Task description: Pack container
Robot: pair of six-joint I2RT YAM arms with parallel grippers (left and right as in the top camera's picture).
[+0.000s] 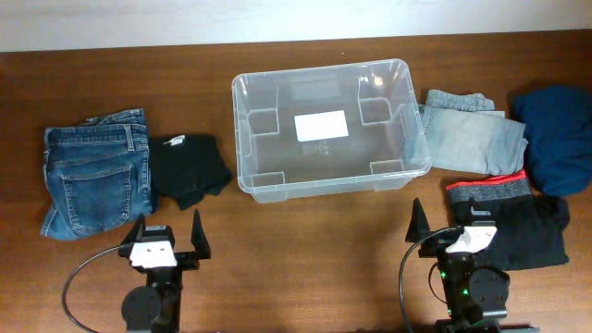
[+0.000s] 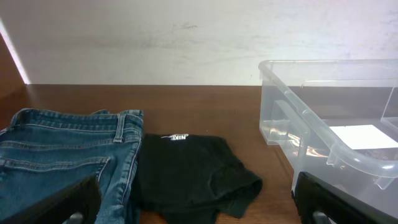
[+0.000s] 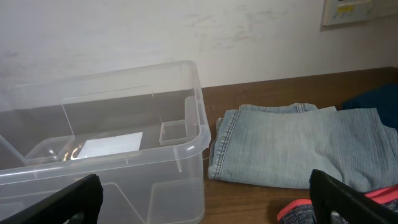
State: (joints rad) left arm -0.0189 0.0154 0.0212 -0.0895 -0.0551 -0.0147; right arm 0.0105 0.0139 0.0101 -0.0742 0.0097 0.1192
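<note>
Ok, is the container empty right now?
Empty. Inside the container only its white label shows, with bare clear plastic all around it.

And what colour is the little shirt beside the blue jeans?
The shirt is black, with a white neck label; clearest in the left wrist view.

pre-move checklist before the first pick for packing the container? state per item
1. Container upright and empty: ok, only the label on its base.
2. Left gripper open, holding nothing: ok.
3. Right gripper open, holding nothing: ok.
4. Black T-shirt separate from dark blue jeans: not ok, their edges abut.
5. Right gripper clear of the red-banded black garment: ok, it is well above it; they overlap only in the overhead view.
</note>
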